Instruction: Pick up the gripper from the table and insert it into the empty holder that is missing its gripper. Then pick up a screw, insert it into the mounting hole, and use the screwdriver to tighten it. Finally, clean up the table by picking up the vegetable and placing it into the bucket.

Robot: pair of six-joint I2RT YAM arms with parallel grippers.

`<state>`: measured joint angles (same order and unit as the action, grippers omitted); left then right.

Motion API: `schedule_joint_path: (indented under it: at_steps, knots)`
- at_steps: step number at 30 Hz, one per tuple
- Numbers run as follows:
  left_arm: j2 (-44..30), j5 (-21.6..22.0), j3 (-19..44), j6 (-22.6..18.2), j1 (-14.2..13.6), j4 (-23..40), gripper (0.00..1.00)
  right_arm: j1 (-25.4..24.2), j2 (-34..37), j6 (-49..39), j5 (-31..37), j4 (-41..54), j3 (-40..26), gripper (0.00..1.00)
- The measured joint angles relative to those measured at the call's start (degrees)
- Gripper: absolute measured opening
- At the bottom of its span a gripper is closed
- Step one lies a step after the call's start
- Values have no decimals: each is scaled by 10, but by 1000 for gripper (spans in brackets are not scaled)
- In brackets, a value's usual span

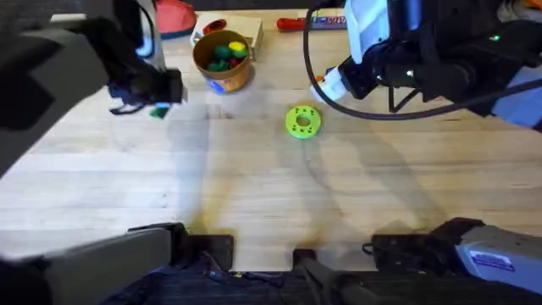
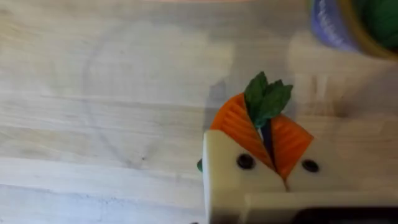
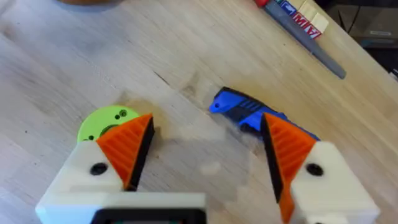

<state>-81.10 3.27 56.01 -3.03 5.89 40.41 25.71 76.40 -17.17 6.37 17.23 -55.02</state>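
Overhead view: the left gripper is seen at the far left of the wooden surface, with the green vegetable at its tip, just left of the bucket, which already holds coloured toy pieces. In the left wrist view the jaws are clamped on the vegetable, its leafy end projecting from between the orange ribbed pads above the bare surface, the bucket rim lying near. The right gripper is held with its jaws apart and nothing between them; beyond them lie the blue screwdriver and the yellow-green disc. A red-handled screwdriver is seen farther off, near the surface's far edge.
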Motion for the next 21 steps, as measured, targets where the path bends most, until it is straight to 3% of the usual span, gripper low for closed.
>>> schedule_joint_path:
  at_steps: [3, 6, 7, 13, 17, 21]
  knots:
    - [47, -1, 31, 9, -3, -33, 24, 0, 0, 0, 0, 0, 0, 991]
    - [87, -13, 43, 43, -11, -95, 24, 0, 0, 0, 0, 0, 0, 991]
    - [100, -41, 45, 88, -20, -147, 24, 0, 0, 0, 0, 0, 0, 992]
    - [54, -74, 45, 163, -54, -189, 24, 0, 0, 0, 0, -5, 0, 991]
    - [2, -84, 45, 183, -74, -214, 24, 0, 0, 3, 0, -5, 0, 991]
    - [-26, -86, 45, 190, -75, -237, 57, 0, 0, 7, 0, -5, 0, 991]
